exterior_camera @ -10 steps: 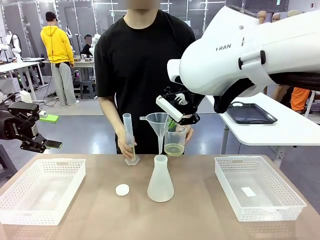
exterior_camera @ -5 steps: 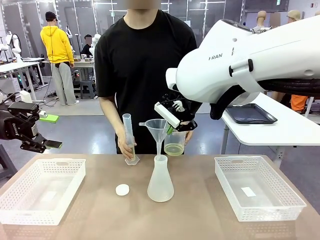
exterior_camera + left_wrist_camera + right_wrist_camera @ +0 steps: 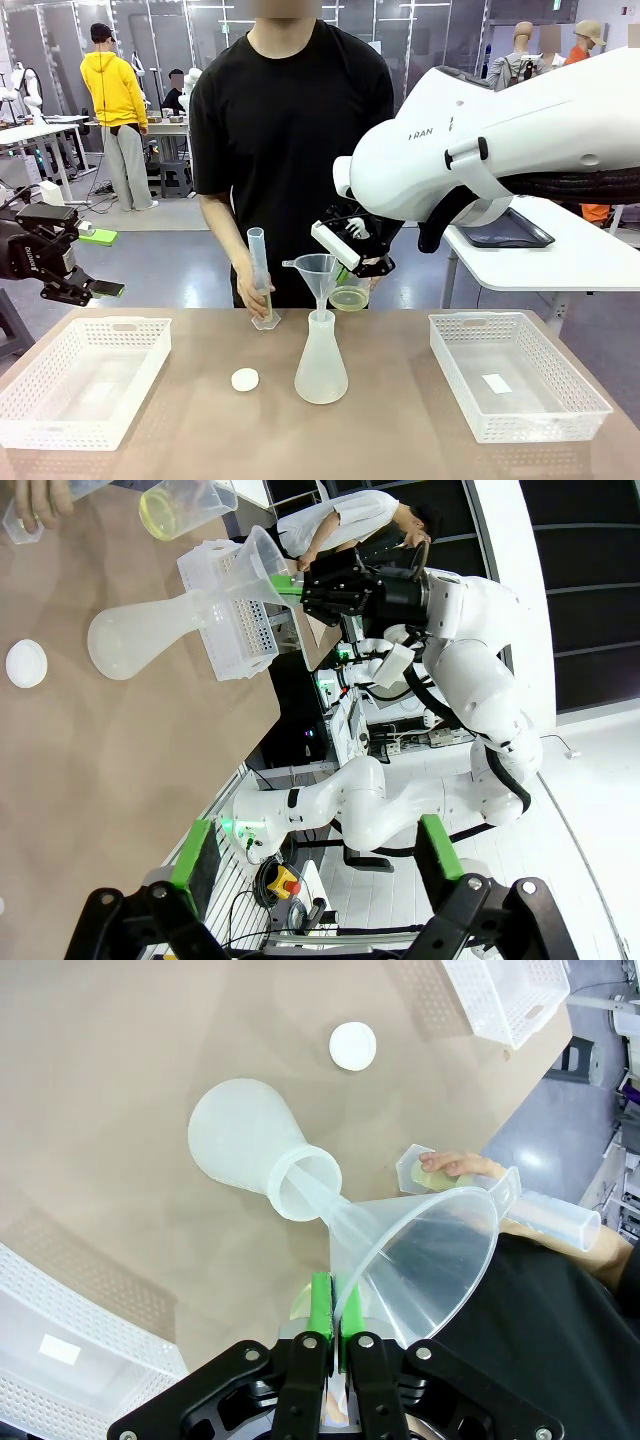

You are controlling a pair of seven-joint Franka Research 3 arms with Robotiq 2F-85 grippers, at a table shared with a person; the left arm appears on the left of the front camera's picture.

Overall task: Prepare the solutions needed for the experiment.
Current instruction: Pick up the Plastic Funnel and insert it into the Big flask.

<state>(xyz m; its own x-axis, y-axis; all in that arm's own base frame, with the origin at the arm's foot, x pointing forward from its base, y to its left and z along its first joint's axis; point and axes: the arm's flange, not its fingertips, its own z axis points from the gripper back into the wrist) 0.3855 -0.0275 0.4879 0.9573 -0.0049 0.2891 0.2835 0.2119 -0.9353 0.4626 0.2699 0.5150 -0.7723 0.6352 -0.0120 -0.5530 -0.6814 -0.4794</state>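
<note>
The right claw [image 3: 345,262] is pinched shut on the rim of a clear plastic funnel [image 3: 318,268]. Its green pads [image 3: 320,1310] clamp the thin wall from both sides, which is plain in the right wrist view. Below the claw, the funnel's stem goes into the neck of a frosted conical flask [image 3: 321,365] that stands upright on the tabletop [image 3: 400,430].

The pale yellow-green solution [image 3: 349,298] is a shallow layer in the bottom of a clear beaker [image 3: 353,290]. The beaker is just behind and slightly below the right claw, on the person's side, and is raised off the tabletop (the hand holding it is mostly hidden by the claw). The beaker sits level beside the funnel, and its lip is not over the funnel's mouth.

On the other side of the funnel from this claw, the person's hand [image 3: 248,293] steadies a tall measuring cylinder [image 3: 258,270] that tilts a little on its base. A white cap [image 3: 244,379] lies on the tabletop, nearer the robot than the cylinder and well below the claw.

The left claw [image 3: 100,290] hangs with its jaws spread wide — nothing between them — well apart from the glassware. A white perforated basket [image 3: 120,322] lies beneath it, and a matching basket [image 3: 480,318] sits below the right arm, to the outer side of its claw.
</note>
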